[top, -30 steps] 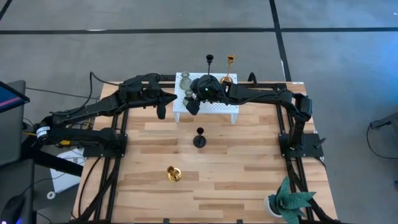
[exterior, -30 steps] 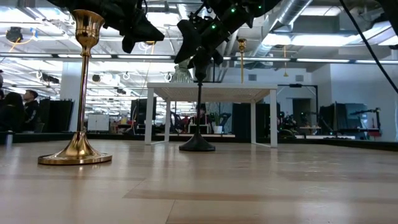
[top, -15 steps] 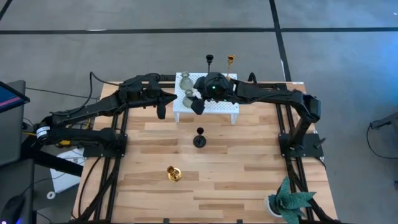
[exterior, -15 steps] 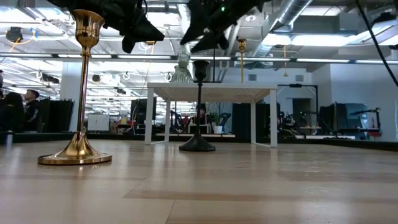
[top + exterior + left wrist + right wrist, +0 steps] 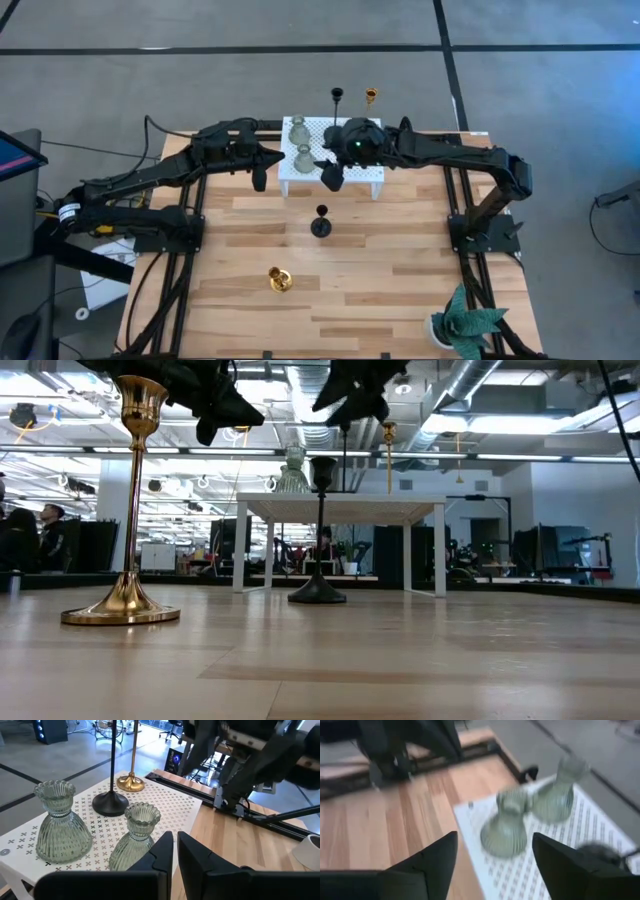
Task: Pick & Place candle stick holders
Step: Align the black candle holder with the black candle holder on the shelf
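Two pale green glass holders (image 5: 297, 130) (image 5: 304, 155) stand on their bases on a white perforated stand (image 5: 360, 172) at the table's far side. A black holder (image 5: 110, 802) and a gold holder (image 5: 131, 782) stand there too. Another black holder (image 5: 321, 222) stands at the table's middle, and another gold one (image 5: 279, 280) nearer the front. My right gripper (image 5: 330, 175) hovers open and empty over the stand's near edge, right of the green holders (image 5: 507, 825). My left gripper (image 5: 175, 850) is shut and empty, left of the stand.
A green leafy plant in a white pot (image 5: 465, 325) stands at the table's near right corner. The wooden table top (image 5: 400, 270) lies bare between the two standing holders and the plant. In the low view the stand (image 5: 340, 510) rises behind the black holder (image 5: 320, 530).
My right gripper has risen and gone toward the table's right edge, away from the nearer green glass holder. That holder stays upright on the stand. My left arm has kept still.
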